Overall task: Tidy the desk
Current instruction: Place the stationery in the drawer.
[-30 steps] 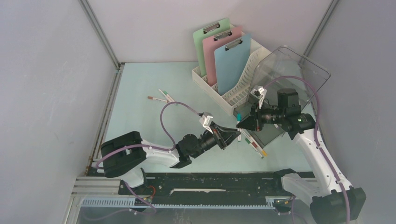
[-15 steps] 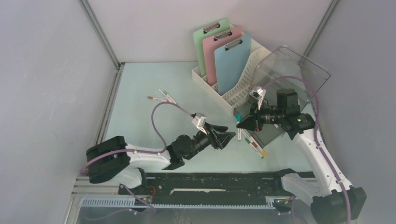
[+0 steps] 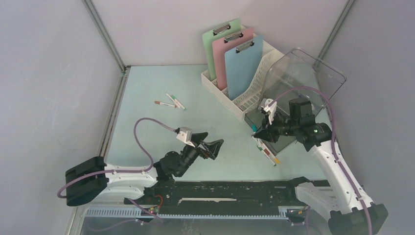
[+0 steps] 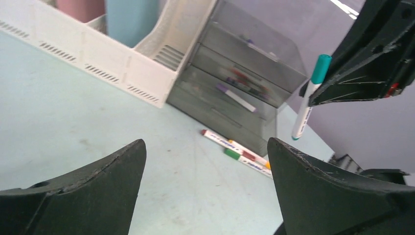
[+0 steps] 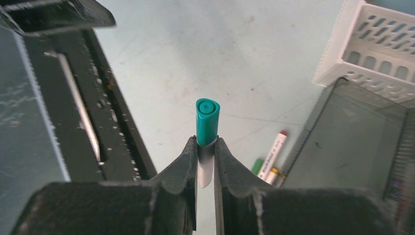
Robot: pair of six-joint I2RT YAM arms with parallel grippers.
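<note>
Three clipboards (image 3: 230,54) stand in a white rack (image 3: 254,95), upper centre; smoky drawer unit (image 3: 303,73) just right; loose markers (image 3: 174,101) centre-left; teal-capped marker (image 5: 207,122) centre-right.

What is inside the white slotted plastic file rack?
A pale green clipboard, a pink clipboard and a blue clipboard stand upright. The rack's wall hides their lower ends and anything beneath.

This is a robot lab test cell dressed up as an office desk. Plain grey walls (image 3: 49,73) joined by aluminium posts (image 3: 105,36) box in the pale desk (image 3: 147,88) on 3 sides. 2 cabled arms (image 3: 129,177) stand on a black rail (image 3: 220,192) at its near edge. Toward the far right corner are a white rack (image 3: 244,100) with 3 clipboards (image 3: 243,68) and a smoky drawer box (image 3: 303,73). Loose markers (image 3: 169,103) lie on the desk.
</note>
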